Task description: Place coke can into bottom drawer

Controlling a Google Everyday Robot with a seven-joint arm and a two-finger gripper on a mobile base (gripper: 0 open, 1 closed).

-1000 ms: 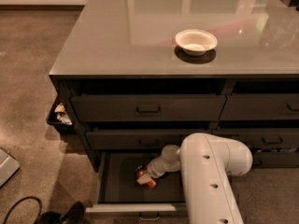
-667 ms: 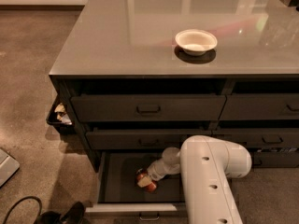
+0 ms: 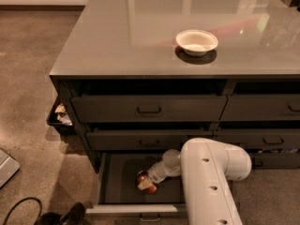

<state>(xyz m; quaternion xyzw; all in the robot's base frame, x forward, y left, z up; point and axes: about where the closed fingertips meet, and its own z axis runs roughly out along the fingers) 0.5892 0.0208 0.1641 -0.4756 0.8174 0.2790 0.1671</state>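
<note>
Gripper: the gripper [image 3: 146,184] sits low in the frame, just left of centre. It is reached down inside the open drawer at the end of a pale wrist.
Fingers: releasing the coke can; one tan finger [image 3: 147,185] lies across the red body, with red showing above and below it.
Coke can: the coke can [image 3: 141,177] is inside the bottom drawer, near the middle of its visible floor. It is tilted rather than upright and being released by the gripper; whether it touches the drawer floor I cannot tell.
Bottom drawer: the bottom drawer [image 3: 121,182] is pulled out toward the lower edge of the frame. Its interior is dark, its front panel pale, and a small pull handle shows at the very bottom.
Arm: the white arm [image 3: 211,182] fills the lower right. It bends at a rounded elbow and covers the drawer's right part.
Upper drawers: the top drawer [image 3: 149,108] and the middle drawer [image 3: 149,139] of the left column are both closed, stacked above the open one.
Bench: the bench [image 3: 131,41] has a grey glossy top spanning the upper half of the frame.
Bowl: a white bowl [image 3: 197,41] stands upright on the bench, upper right of centre, well apart from the can.
Bin: a dark bin [image 3: 57,117] with pale scraps in it hangs just beside the bench's left side.
Cable: a black cable [image 3: 18,206] loops on the floor in the lower left corner.
</note>
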